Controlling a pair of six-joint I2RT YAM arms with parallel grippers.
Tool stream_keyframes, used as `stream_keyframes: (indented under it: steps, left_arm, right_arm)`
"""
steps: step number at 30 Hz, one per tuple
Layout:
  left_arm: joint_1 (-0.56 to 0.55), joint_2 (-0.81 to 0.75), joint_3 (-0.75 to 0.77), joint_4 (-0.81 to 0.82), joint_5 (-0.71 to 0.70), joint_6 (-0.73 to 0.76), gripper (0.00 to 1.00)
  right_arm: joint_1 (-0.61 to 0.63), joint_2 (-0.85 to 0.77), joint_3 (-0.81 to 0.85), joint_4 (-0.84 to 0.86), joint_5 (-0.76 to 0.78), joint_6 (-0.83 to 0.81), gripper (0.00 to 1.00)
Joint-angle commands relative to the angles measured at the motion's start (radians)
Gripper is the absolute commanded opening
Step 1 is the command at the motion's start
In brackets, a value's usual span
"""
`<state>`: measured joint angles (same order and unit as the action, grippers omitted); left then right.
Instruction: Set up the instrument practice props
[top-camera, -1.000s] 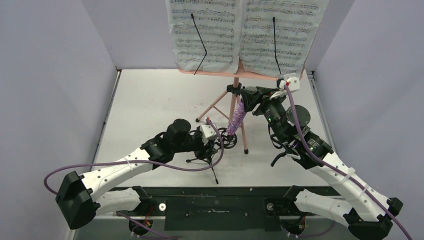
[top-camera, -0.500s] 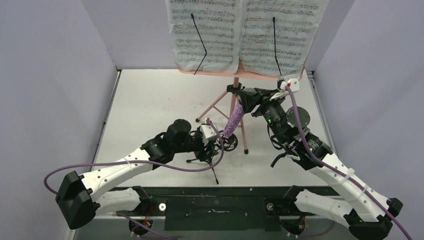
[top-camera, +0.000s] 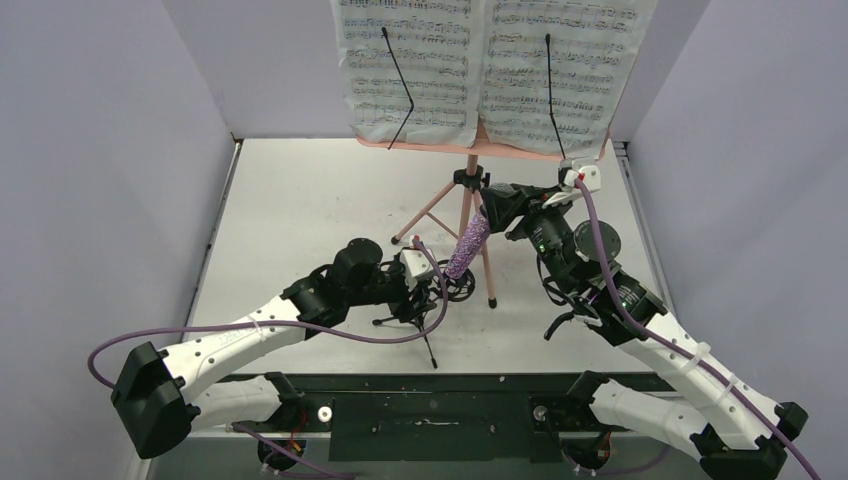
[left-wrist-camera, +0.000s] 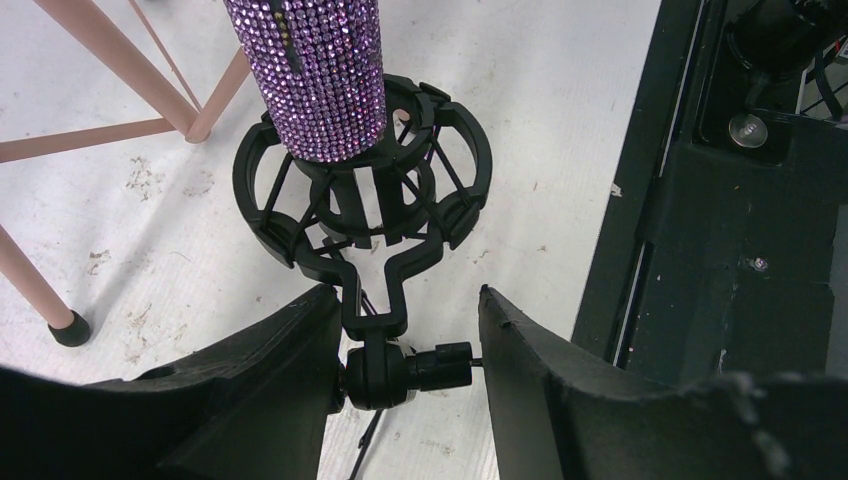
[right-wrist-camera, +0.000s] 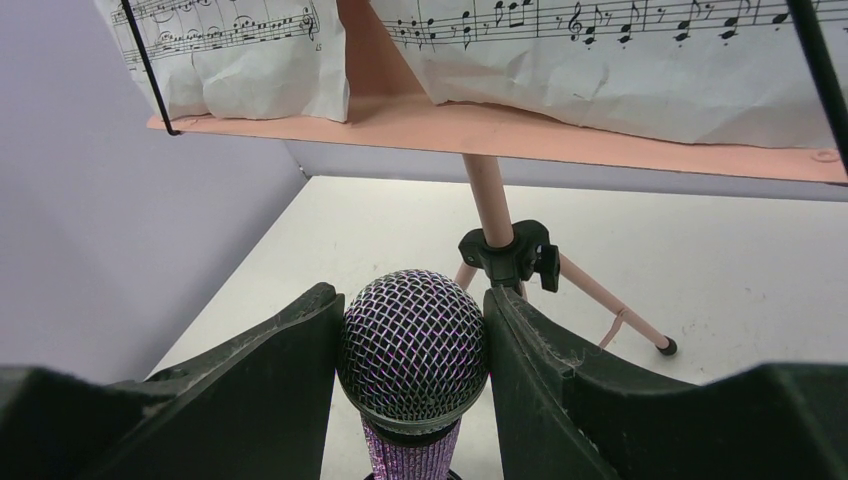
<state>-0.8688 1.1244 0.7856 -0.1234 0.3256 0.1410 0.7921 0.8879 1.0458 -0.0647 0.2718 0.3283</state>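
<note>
The pink music stand (top-camera: 466, 205) stands at the back with white sheet-music pages (top-camera: 410, 70) on its shelf (right-wrist-camera: 520, 130). My right gripper (top-camera: 492, 207) is shut on the grey mesh head (right-wrist-camera: 413, 345) of the purple glitter microphone (top-camera: 468, 245). It holds the microphone tilted, with the lower end just above the ring mount (left-wrist-camera: 460, 190) of the small black mic stand (top-camera: 425, 305). My left gripper (left-wrist-camera: 405, 300) is part open around the stand's swivel joint (left-wrist-camera: 385, 375) just below the ring. The ring's centre is still empty.
The music stand's pink legs (left-wrist-camera: 120, 60) and a black foot cap (left-wrist-camera: 68, 328) are close behind the ring mount. Its black clamp knob (right-wrist-camera: 515, 250) is just beyond the microphone head. A black base rail (left-wrist-camera: 740, 250) runs along the near table edge. Grey walls enclose the table.
My right gripper has moved down a little with the microphone, whose lower end has moved slightly left toward the ring. My left arm and the mic stand have not moved.
</note>
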Motion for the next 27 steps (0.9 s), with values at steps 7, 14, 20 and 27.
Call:
stream_keyframes:
  steps: [7,14,20,27]
  left_arm:
    - [-0.004,-0.002,0.027,0.028,0.002,0.012,0.5]
    - [-0.007,0.003,0.028,0.02,0.004,0.01,0.5]
    - [-0.01,0.002,0.029,0.022,0.004,0.011,0.5]
    - [-0.013,-0.002,0.026,0.018,0.0,0.01,0.5]
  right_arm:
    - [-0.004,-0.047,0.011,0.019,0.027,0.016,0.05]
    - [-0.003,-0.063,0.01,0.016,0.019,0.029,0.05]
    - [-0.004,-0.058,-0.012,0.043,-0.015,0.033,0.05]
    - [-0.004,-0.01,-0.014,0.083,-0.096,0.037,0.05]
